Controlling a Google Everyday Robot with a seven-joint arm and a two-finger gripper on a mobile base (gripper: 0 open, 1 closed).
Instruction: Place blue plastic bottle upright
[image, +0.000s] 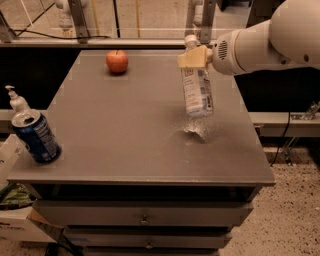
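Observation:
The blue plastic bottle (197, 86) is clear with a white cap and a pale blue-and-white label. It hangs nearly upright, cap up, a little above the right half of the grey table (125, 135). My gripper (194, 57) comes in from the right on a white arm and is shut on the bottle's neck, its tan fingers (192, 59) just below the cap. The bottle's base is above a bright glint on the tabletop.
A red apple (117, 61) sits at the table's far left. A dark blue can (36, 136) stands at the front left corner, with a white pump-top bottle (16, 100) behind it. Drawers run below the table front. A railing crosses behind the table.

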